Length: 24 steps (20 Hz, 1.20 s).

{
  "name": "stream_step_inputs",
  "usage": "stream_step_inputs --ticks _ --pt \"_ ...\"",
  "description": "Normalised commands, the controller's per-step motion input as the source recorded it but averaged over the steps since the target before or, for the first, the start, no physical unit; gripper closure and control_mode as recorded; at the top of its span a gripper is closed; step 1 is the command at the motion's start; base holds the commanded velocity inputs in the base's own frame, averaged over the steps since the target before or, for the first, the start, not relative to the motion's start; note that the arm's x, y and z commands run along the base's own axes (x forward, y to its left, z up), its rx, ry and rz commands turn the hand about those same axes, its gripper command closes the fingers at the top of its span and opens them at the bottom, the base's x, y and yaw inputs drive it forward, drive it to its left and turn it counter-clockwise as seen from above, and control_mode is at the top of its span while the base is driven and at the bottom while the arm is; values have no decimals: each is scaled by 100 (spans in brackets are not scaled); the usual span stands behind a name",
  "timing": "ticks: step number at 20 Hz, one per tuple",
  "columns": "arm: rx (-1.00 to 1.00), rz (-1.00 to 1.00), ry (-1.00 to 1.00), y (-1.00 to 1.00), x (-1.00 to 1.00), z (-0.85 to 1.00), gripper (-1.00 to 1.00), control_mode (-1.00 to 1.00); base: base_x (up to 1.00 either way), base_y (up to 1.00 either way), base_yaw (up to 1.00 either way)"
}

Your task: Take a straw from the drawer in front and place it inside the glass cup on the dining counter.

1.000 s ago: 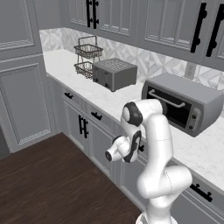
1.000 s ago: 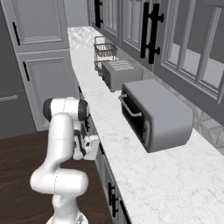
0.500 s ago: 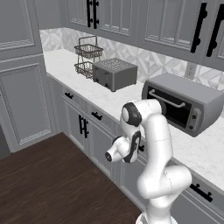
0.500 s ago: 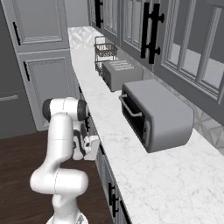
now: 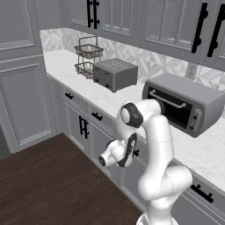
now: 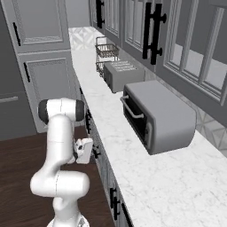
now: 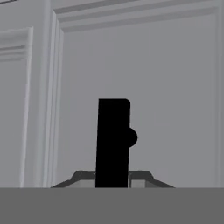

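Observation:
The drawer front is a grey panelled face close before the hand, and its black bar handle runs up the middle of the hand view. My gripper sits around that handle, a dark fingertip pressed against each side, shut on it. From the base views, the gripper meets the drawer just under the kitchen counter's edge, with the white arm bent down to it. The straw, the glass cup and the dining counter are out of view.
On the marble kitchen counter stand a toaster oven, a grey toaster and a wire rack. Lower cabinet doors with vertical handles lie to the left. Dark wood floor spreads beside the base.
The hand has drawn slightly away from the cabinet face, still at the handle. The base and the countertop items have not moved.

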Motion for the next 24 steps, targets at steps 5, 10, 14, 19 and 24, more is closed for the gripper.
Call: stream_step_inputs --ticks 5,10,14,19,24 --pt "0 3 0 100 -40 0 100 -100 0 0 0" --pt "0 1 0 100 -34 8 100 -100 0 0 0" --pt "0 1 1 100 -27 15 100 -100 0 0 0" --pt "0 0 2 100 -25 17 100 -100 0 0 0" --pt "3 0 7 92 -18 22 -100 -100 0 0 0"
